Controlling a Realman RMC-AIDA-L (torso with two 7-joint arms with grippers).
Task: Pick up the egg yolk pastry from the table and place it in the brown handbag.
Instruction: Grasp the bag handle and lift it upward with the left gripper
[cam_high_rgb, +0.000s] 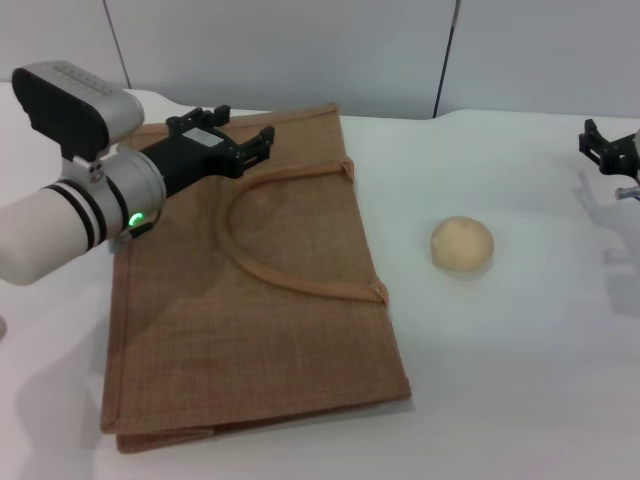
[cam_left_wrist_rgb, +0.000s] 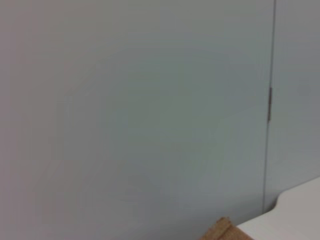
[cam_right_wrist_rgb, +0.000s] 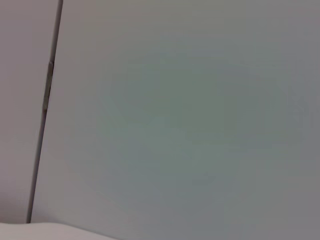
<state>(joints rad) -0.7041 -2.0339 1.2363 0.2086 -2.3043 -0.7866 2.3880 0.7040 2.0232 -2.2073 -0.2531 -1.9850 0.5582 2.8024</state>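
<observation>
A round pastry (cam_high_rgb: 462, 244) sits on the white worktop (cam_high_rgb: 520, 370) just right of the flat brown handbag (cam_high_rgb: 250, 320), the left gripper (cam_high_rgb: 243, 136) hovering with spread, empty jaws over the bag's far edge, the right gripper (cam_high_rgb: 610, 148) far right, jaws unclear.

Left arm (cam_high_rgb: 60, 215): white tube, black bands, grey joint, a green light glowing near the brown handbag (cam_high_rgb: 250, 300); left gripper (cam_high_rgb: 245, 125) and right gripper (cam_high_rgb: 612, 145) both black.

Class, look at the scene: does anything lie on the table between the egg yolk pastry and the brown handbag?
No. Only bare table separates the egg yolk pastry from the brown handbag, which lies flat.
</observation>
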